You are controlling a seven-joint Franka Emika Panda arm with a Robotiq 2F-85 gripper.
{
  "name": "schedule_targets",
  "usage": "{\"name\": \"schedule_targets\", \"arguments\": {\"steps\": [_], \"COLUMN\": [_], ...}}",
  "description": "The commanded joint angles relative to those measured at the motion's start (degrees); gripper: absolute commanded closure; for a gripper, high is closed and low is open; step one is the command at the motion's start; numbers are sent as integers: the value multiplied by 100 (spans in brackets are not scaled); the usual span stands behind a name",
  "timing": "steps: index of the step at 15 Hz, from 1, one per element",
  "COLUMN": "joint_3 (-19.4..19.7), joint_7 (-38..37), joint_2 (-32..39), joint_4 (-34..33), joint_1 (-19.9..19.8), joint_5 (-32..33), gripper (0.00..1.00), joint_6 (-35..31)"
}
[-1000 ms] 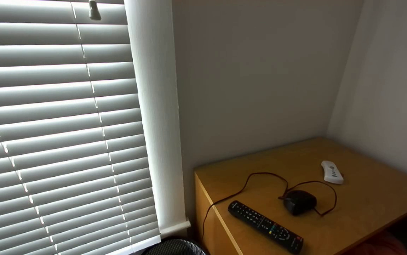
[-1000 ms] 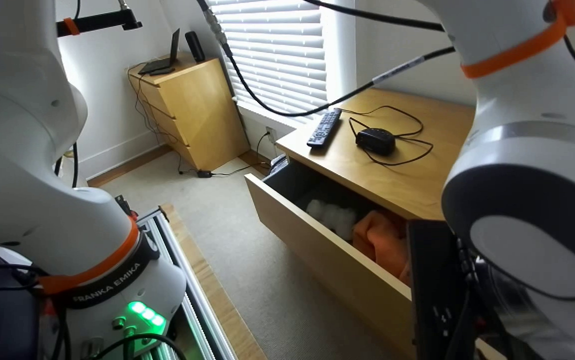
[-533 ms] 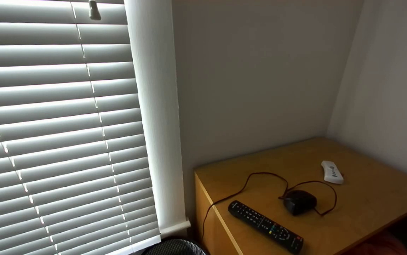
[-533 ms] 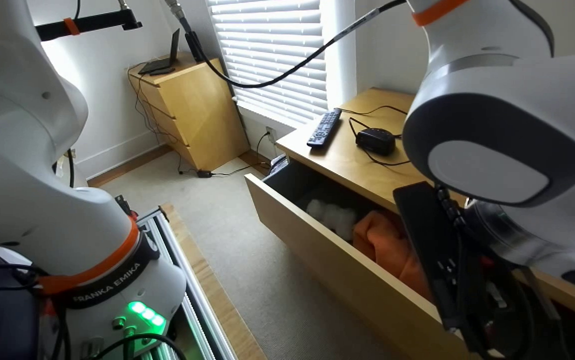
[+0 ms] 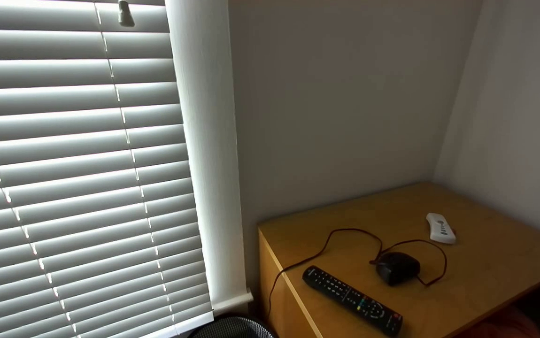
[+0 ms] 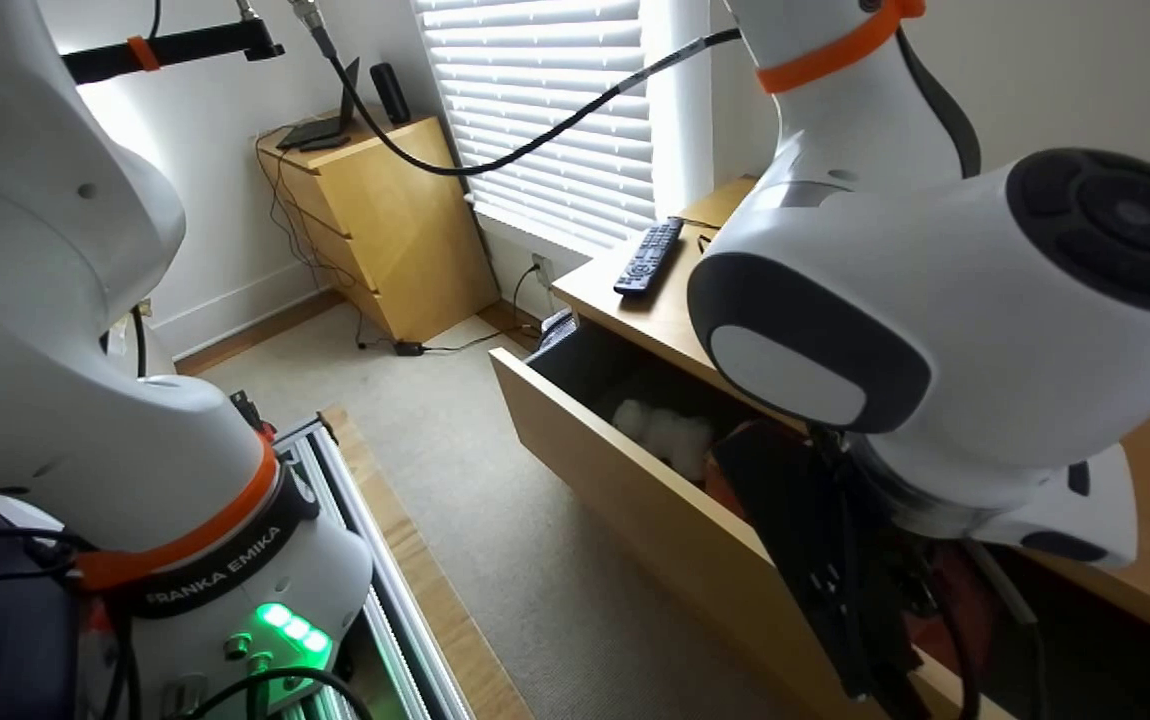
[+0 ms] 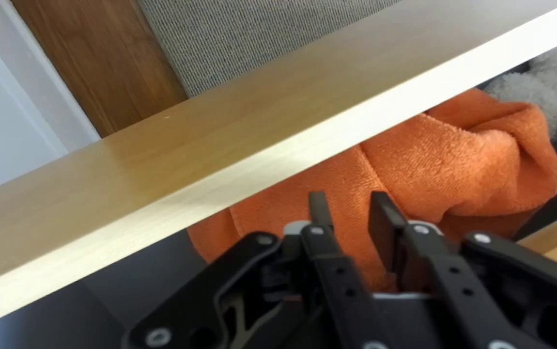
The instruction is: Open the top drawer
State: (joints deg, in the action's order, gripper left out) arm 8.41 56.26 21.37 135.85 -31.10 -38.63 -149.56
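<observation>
The top drawer (image 6: 625,480) of the near wooden dresser stands pulled well out in an exterior view. Inside it lie an orange cloth (image 7: 453,160) and a white fluffy thing (image 7: 545,82). My gripper (image 7: 348,196) is over the drawer, on the inner side of the pale top edge (image 7: 269,169) of its front. Between its fingers (image 7: 385,218) is a narrow gap, through which the cloth shows with nothing clasped. Height above the cloth is hard to judge. In an exterior view the arm's black wrist mount hides the fingers and most of the cloth.
On the dresser top (image 5: 345,216) lie a black remote (image 5: 352,300), a black corded device (image 5: 397,267) and a white remote (image 5: 440,228). A mesh bin (image 5: 232,326) stands beside it. Another dresser (image 6: 405,230) stands farther off near the window.
In an exterior view the arm's wrist has swung left and turned, coming over the drawer and covering more of the orange cloth. The drawer stays where it was.
</observation>
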Motion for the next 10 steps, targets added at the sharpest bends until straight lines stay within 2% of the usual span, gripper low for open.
{"name": "schedule_targets", "arguments": {"steps": [1, 6, 10], "joint_3": [-294, -301, -128], "joint_7": [1136, 2568, 3071], "joint_2": [-75, 80, 250], "joint_4": [216, 198, 170], "joint_1": [-337, -334, -172], "joint_5": [-681, -1542, -1766], "gripper": [100, 100, 100], "joint_6": [-84, -147, -167]}}
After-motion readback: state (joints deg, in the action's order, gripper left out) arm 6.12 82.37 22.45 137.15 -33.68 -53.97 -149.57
